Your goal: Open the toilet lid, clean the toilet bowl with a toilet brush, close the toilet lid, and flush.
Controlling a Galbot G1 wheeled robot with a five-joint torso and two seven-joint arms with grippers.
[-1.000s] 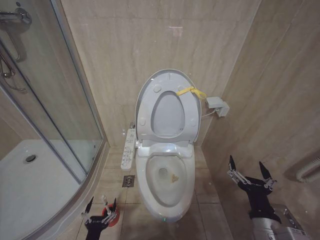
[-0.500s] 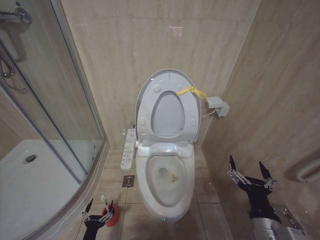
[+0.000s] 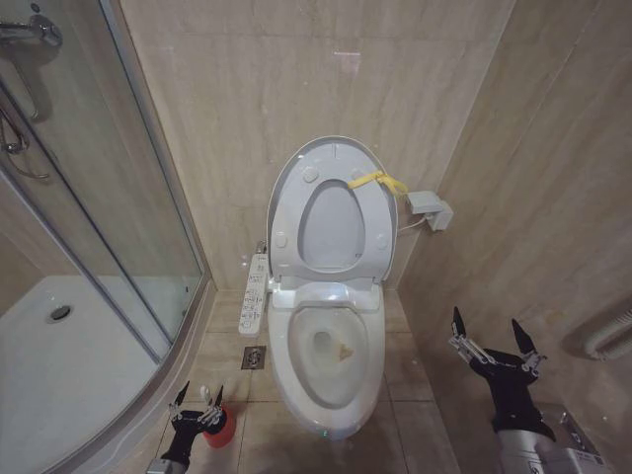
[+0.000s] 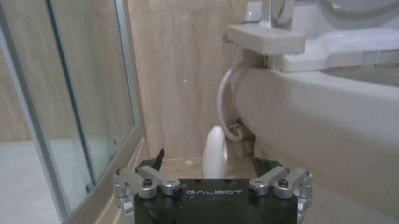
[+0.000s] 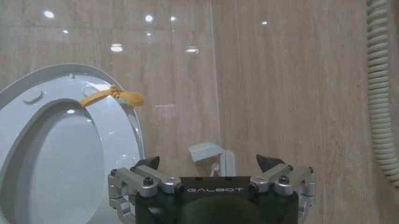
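**Fig.: L gripper poised at the brush handle; lid already up**

L gripper [image 3: 200, 397]: jaws apart, low by the floor, on the L side of the toilet bowl [image 3: 326, 395]. In the L wrist view the white handle of the toilet brush [image 4: 215, 151] rises upright between the two open jaws, slightly ahead of the palm; not clamped, and contact w/ either jaw cannot be told. In the head view the handle tip sits between the jaw tips, w/ the red cup holder [image 3: 221, 429] just below and a little to the bowl side. Bristle head hidden in the holder.

Key relation: brush long axis approx. vertical, jaws straddle it from either side. Judgement: a squeeze across the handle, then a straight lift along that axis, should free it from the holder. L arm is far nearer; the brush lies well apart from the R arm, w/ the bowl between.

R gripper [image 3: 494, 341]: jaws apart, empty, held idle near the R wall beside the bowl; its wrist cam faces the raised lid and the wall.

Toilet lid [image 3: 336, 158]: upright against the rear wall, yellow strap [image 3: 377, 181] at its upper edge; seat raised w/ it. Bowl open, w/ a small tan spot on its inner surface. Button panel [image 3: 255, 291] along the bowl's L side, shower glass [image 3: 89, 197] farther L.

Stage (judged): lid step done; brush pickup in hand; scrub, close, flush remain.
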